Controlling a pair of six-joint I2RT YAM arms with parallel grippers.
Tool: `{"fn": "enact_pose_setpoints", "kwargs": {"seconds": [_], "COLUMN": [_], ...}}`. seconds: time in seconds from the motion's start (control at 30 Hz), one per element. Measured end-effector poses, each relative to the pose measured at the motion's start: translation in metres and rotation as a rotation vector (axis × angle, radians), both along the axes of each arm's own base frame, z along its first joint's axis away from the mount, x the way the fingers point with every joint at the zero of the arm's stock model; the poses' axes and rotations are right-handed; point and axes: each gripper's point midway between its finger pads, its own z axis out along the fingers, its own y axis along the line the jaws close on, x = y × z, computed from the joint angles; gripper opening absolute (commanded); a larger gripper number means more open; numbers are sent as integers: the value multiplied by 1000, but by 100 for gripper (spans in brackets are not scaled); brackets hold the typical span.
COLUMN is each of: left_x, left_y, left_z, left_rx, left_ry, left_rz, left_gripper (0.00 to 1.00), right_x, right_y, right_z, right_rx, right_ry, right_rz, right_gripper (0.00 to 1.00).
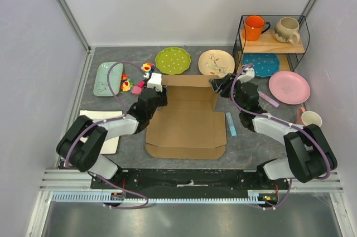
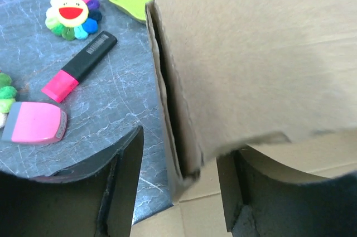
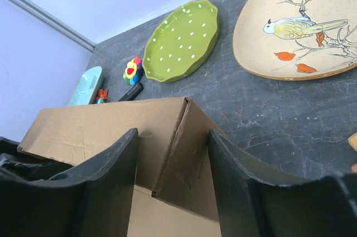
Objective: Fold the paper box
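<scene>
The brown cardboard paper box [image 1: 187, 128] lies at the table's middle, its front panel flat and its far wall and side flaps raised. My left gripper [image 1: 157, 88] is open at the far left corner; in the left wrist view the upright left wall edge [image 2: 173, 136] stands between its fingers [image 2: 125, 184] without being pinched. My right gripper [image 1: 219, 85] is open at the far right corner; in the right wrist view the folded corner [image 3: 181, 136] of the box shows between and beyond its fingers [image 3: 237, 184].
Behind the box lie a green plate [image 1: 173, 60] and a bird plate [image 1: 216, 63]. A pink plate [image 1: 289, 87], a wire rack [image 1: 273, 42] with mugs and a cup [image 1: 311, 119] are on the right. A blue pen [image 1: 231, 124], a white tray [image 1: 103, 131], a pale blue dish [image 1: 107, 78] and toys [image 1: 134, 83] lie around it.
</scene>
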Motion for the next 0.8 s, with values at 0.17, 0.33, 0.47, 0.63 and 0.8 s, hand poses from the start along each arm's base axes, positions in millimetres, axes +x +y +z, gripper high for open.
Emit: {"fn": "enact_pose_setpoints", "kwargs": {"seconds": [0.17, 0.33, 0.47, 0.63, 0.8], "left_x": [-13, -30, -44, -72, -98], "left_y": [-1, 6, 14, 19, 25], "left_z": [27, 48, 58, 56, 75], "left_rx": [-4, 7, 7, 6, -53], "left_ry": [-17, -18, -7, 66, 54], "left_rz": [-60, -94, -101, -156, -188], "left_gripper": [65, 66, 66, 69, 72], "right_x": [0, 1, 1, 1, 1], "right_y": [-1, -1, -2, -3, -4], "right_z": [0, 1, 0, 0, -1], "right_rx": [1, 0, -1, -6, -7], "right_ry": [-5, -6, -7, -9, -13], "right_rz": [-5, -9, -11, -15, -24], "right_gripper": [58, 57, 57, 56, 57]}}
